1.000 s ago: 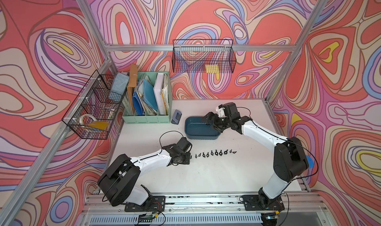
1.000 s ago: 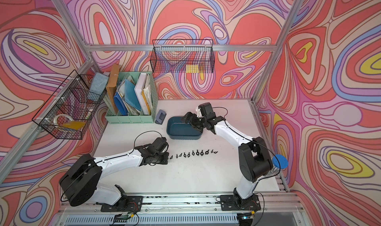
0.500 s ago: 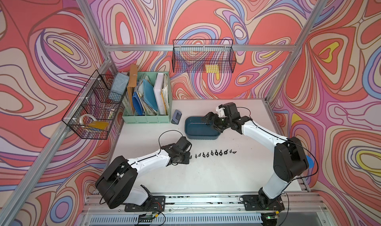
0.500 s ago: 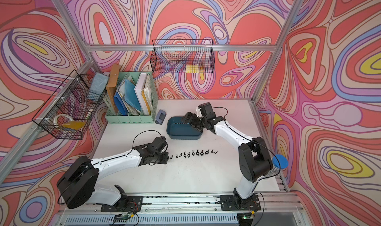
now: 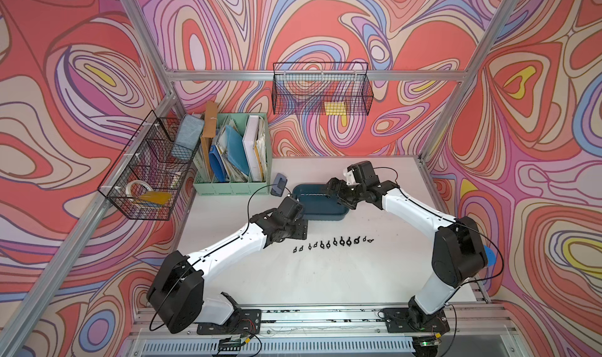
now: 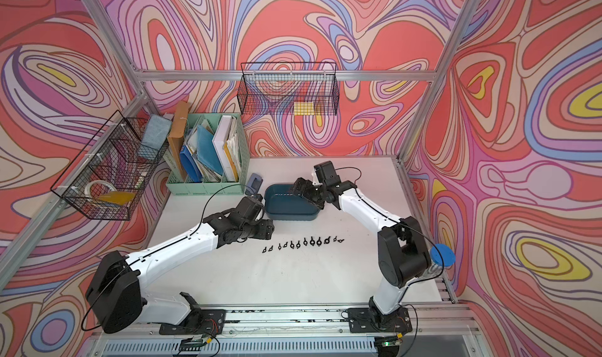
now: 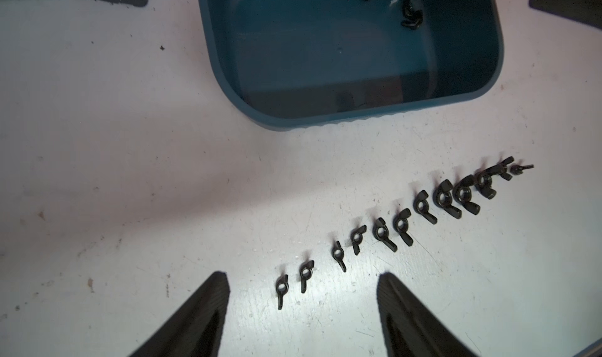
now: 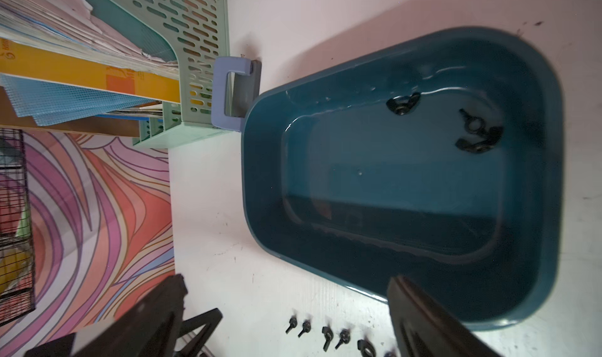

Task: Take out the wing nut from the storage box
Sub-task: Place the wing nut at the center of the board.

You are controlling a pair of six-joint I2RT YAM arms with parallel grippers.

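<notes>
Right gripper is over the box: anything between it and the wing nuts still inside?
Nothing visible does. The right gripper hangs open above the storage box, and the wing nuts lie uncovered on its bare floor near one end wall. Two of them touch each other.

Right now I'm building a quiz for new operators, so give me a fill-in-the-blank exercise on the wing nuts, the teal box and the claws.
1. The row of wing nuts lies outside the storage box, on the white ___.
2. Inside the storage box lie exactly ___ more wing nuts.
3. The left claw and the right claw both stand ___, holding nothing.

Missing words: table; three; open.
</notes>
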